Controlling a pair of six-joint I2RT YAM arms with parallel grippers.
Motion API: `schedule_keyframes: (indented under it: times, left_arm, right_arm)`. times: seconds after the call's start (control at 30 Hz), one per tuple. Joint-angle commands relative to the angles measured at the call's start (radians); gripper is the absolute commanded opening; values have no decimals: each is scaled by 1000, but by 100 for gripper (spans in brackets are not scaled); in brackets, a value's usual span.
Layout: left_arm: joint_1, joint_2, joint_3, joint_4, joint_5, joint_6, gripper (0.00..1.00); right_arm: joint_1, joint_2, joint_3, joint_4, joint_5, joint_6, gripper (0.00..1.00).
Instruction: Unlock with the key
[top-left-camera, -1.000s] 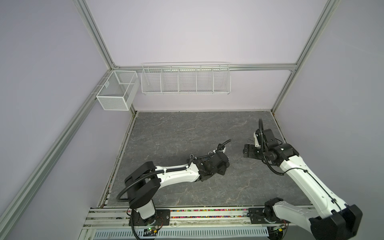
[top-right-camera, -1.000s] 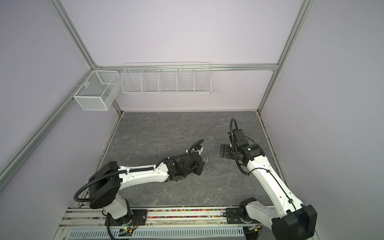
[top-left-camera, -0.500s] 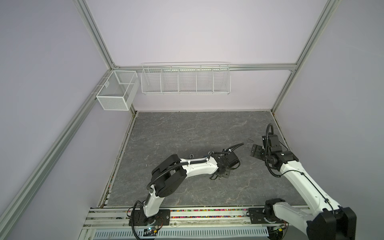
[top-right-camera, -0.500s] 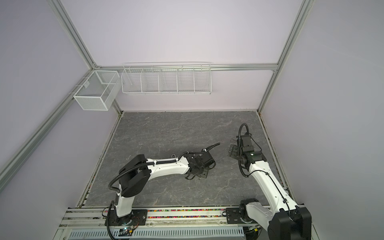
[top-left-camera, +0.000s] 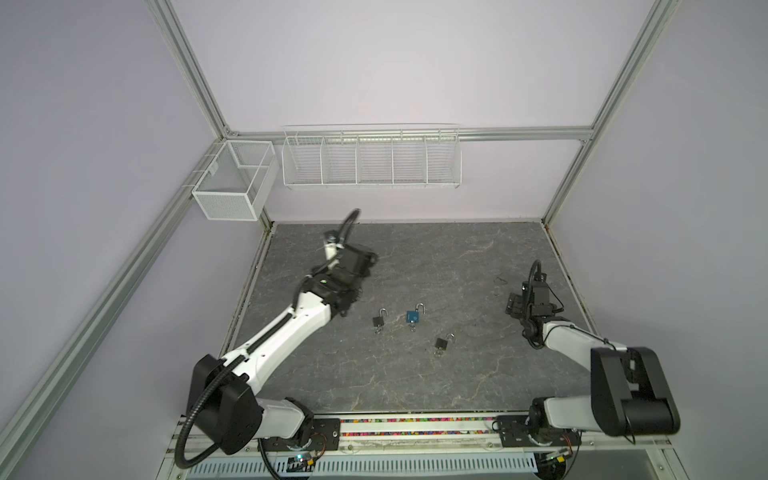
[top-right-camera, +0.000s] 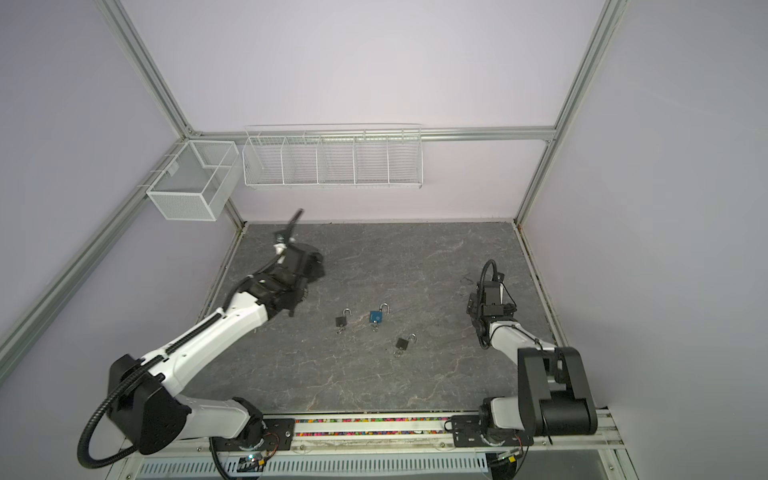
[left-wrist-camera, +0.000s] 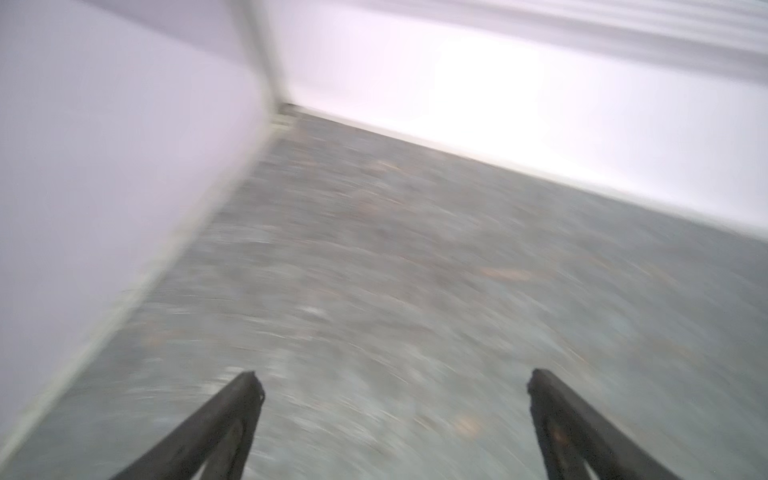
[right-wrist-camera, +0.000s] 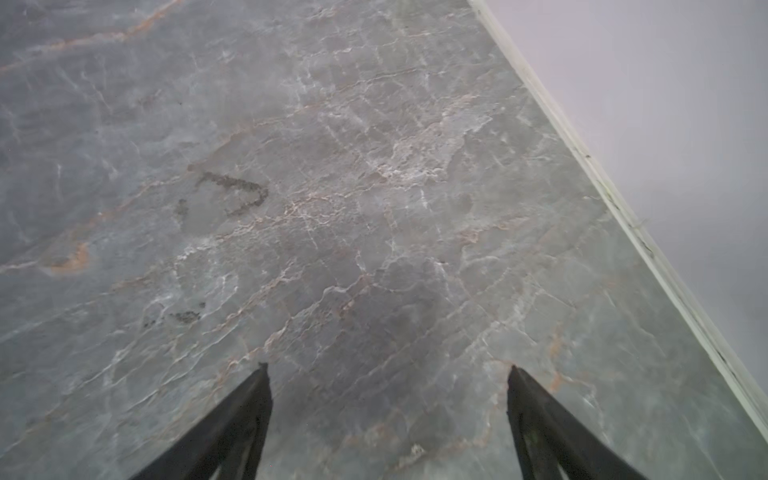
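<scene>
- Blue paint stands out first: the blue padlock (top-left-camera: 412, 317) lies flat on the grey stone table (top-left-camera: 436, 257), and I'm using it as the marker for everything else.
- Just to its left, near but not touching, sits the left black padlock (top-left-camera: 378, 321). The right black padlock (top-left-camera: 441, 343) lies to its right and a little nearer the arm bases, also apart.
- Well off to the left of the blue padlock is the left arm (top-left-camera: 291, 328), raised and blurred with motion. The left jaws are spread wide with nothing in them, only bare table showing between them in the wrist view.
- Well to the right of the blue padlock is the right arm (top-left-camera: 557, 332), and the right jaws are spread a little less wide and empty too.
- My read is that the locks lie loose because neither arm has any business with them right now.
- The blue padlock's long axis runs from shackle to keyhole. Its shackle (top-left-camera: 421, 308) points away from the arm bases, and a small key (top-left-camera: 412, 328) sticks out of the end facing them.
- The left black padlock lies parallel to it, while the right black padlock is tilted, with its shackle tipped to the right.
- The shackles look sprung on one leg, which suggests the locks are open, though they're too small to be sure.
</scene>
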Motion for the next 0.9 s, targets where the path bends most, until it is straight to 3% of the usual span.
schedule_keyframes:
  times: [0.0,0.07,0.1,0.13,0.2,0.23,0.3,0.37,0.43,0.5,0.57,0.63,0.87]
  left_arm:
    - [162,-59,-327,411,-61,281,100]
    - [218,-79,-514,765,52,429,100]
    - [251,-54,-599,965,137,467,100]
    - [272,-11,-652,1108,215,489,99]
    - [274,85,-659,1249,219,524,99]
    - [277,105,-638,1225,249,530,99]
    - [290,158,-584,1187,265,525,99]
    - [315,213,-573,1213,322,523,99]
    - [344,201,-576,1183,361,487,99]
    - [373,229,-594,1229,377,454,99]
    - [387,260,-625,1332,403,465,99]
    - [387,240,-607,1263,397,451,99]
    - [387,255,-625,1322,401,464,99]
  right_arm:
    - [-10,3,-53,427,-107,-168,89]
    - [-63,42,-43,417,-176,-124,89]
    - [-63,70,-58,493,-184,-144,89]
    - [-46,68,-23,398,-212,-170,89]
    - [-18,109,-61,543,-243,-222,89]
    - [-23,89,-84,536,-240,-206,89]
    - [-23,163,-170,804,-201,-207,88]
    - [-21,114,-114,600,-213,-200,89]
    - [-12,149,-151,741,-200,-220,88]
    - [-9,122,-126,646,-200,-211,89]
    - [-7,136,-136,691,-193,-218,89]
    - [-8,126,-130,659,-197,-214,89]
    - [-9,132,-132,674,-196,-218,89]
